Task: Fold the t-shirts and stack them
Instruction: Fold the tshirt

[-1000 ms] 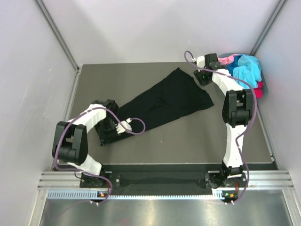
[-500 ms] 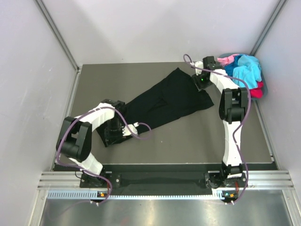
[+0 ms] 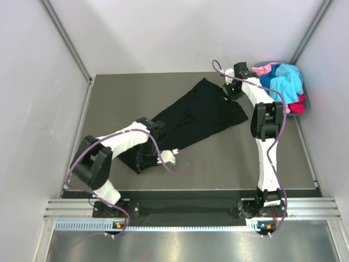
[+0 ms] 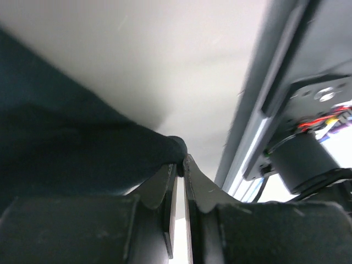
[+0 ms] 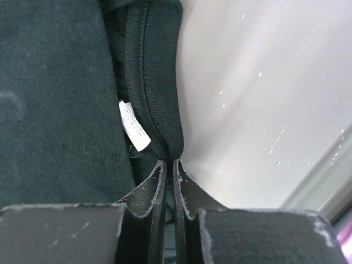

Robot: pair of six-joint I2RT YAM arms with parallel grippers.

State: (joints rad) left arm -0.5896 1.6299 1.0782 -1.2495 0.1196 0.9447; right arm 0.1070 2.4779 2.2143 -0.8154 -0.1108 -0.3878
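A large black t-shirt (image 3: 191,117) lies stretched diagonally across the dark table. My left gripper (image 3: 140,159) is shut on its near-left end; in the left wrist view the jaws (image 4: 181,159) pinch a fold of black cloth (image 4: 66,154) at their tips. My right gripper (image 3: 231,91) sits at the shirt's far-right end. In the right wrist view it (image 5: 169,162) is shut on the ribbed collar (image 5: 159,82), next to a white label (image 5: 133,125). Turquoise (image 3: 286,79), pink (image 3: 264,70) and red (image 3: 297,105) t-shirts are heaped in the far-right corner.
A grey-blue basket (image 3: 306,98) holds the coloured heap at the far right, close to my right arm. White walls close in the table on the left, back and right. A metal rail (image 3: 185,210) runs along the near edge, also seen in the left wrist view (image 4: 258,126).
My right gripper has shut on the collar. My left arm has swung to the right and nearer, dragging the shirt's lower end with it.
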